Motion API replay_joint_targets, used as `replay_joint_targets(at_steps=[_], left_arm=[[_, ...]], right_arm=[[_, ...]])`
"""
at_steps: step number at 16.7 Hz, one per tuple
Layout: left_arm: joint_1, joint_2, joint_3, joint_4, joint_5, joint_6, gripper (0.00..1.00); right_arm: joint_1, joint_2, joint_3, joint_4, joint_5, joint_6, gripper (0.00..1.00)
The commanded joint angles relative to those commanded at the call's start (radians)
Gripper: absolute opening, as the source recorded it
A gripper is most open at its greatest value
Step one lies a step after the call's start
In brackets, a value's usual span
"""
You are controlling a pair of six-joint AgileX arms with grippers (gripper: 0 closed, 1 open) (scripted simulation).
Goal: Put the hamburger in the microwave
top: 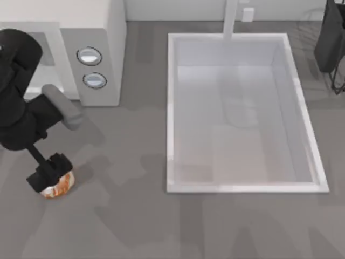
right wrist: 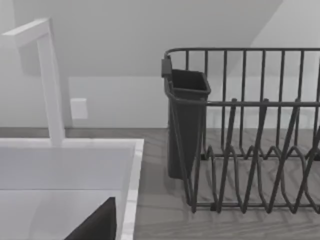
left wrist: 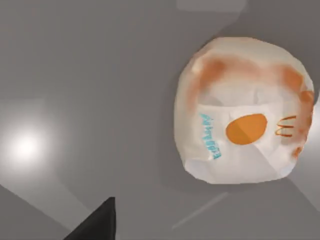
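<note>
The hamburger (top: 61,186), a cream-white lump with orange-brown patches, lies on the grey counter near the left front. My left gripper (top: 50,179) hangs right over it, covering part of it from above. In the left wrist view the hamburger (left wrist: 244,131) lies free on the counter, off to one side of a dark fingertip (left wrist: 98,226); the gripper is open with nothing in it. The microwave (top: 105,32) stands at the back left, its two round dials (top: 89,56) facing up on the side panel. My right arm (top: 330,38) stays parked at the front right.
A big white sink basin (top: 170,108) with a faucet (top: 230,19) takes up the middle and right. A dark dish rack (right wrist: 250,150) with a cutlery cup (right wrist: 186,120) stands behind the sink's right corner. Bare counter lies between the hamburger and the microwave.
</note>
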Motion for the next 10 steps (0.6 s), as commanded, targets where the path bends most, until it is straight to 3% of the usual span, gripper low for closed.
replay_joint_targets(at_steps=[10], left_arm=[[-0.008, 0.104, 0.076, -0.051, -0.002, 0.045, 1.00]], right_arm=[[0.000, 0.000, 0.000, 0.000, 0.000, 0.000, 1.00]])
